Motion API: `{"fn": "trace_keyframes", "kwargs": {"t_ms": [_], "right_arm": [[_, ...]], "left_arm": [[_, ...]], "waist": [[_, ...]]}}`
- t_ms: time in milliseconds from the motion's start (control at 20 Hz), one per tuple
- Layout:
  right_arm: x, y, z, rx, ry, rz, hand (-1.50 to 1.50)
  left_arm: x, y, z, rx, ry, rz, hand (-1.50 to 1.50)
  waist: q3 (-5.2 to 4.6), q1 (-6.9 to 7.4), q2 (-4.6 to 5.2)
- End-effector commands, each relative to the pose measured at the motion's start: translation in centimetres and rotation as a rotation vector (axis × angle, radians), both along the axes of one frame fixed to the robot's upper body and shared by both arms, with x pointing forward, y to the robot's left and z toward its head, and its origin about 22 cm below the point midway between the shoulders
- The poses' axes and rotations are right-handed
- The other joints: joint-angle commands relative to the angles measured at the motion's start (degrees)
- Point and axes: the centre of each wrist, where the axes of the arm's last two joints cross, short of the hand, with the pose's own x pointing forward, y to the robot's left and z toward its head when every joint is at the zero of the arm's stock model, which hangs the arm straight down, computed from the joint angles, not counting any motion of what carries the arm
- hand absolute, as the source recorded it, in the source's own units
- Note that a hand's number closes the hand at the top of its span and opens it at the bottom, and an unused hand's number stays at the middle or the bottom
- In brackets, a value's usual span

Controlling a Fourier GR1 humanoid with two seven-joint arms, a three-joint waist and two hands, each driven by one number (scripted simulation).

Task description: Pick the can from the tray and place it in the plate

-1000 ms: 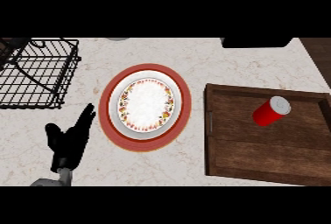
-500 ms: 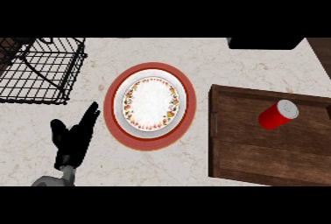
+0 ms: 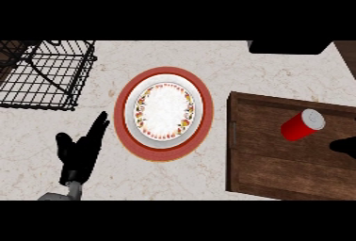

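A red can [image 3: 302, 125] is seen standing upright in the wooden tray [image 3: 278, 174] at the right of the frame, its pale lid facing up. The plate [image 3: 164, 113], white with a flowered border and a broad red rim, is set on the marbled surface [image 3: 230, 75] at the centre, just left of the tray and apart from it. A black wire rack [image 3: 43, 73] is shown at the upper left. The left hand [image 3: 78, 153] is held open at the lower left, fingers straight and pressed together, resting. Only a dark sliver of the right hand [image 3: 345, 147] is caught at the right edge, near the can; whether its fingers are spread cannot be told. The can is judged light, stiff and smooth, apt to roll; it is best taken across its round middle, thumb opposite fingers.
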Motion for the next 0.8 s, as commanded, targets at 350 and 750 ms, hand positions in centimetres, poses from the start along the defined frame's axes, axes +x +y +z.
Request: {"fn": "trace_keyframes", "kwargs": {"t_ms": [350,750], "right_arm": [[3.0,4.1,-3.3,0.064,0.137,-0.089,-1.50],[3.6,4.9,-5.1,-0.031,0.167,-0.129,-1.50]], "left_arm": [[-0.8,-0.3,-0.5,-0.043,0.090,-0.009,0.00],[0.3,-0.7,-1.8,-0.024,0.081,0.017,0.00]], "waist": [[-0.23,-0.91,0.03],[-0.28,-2.05,0.06]]}}
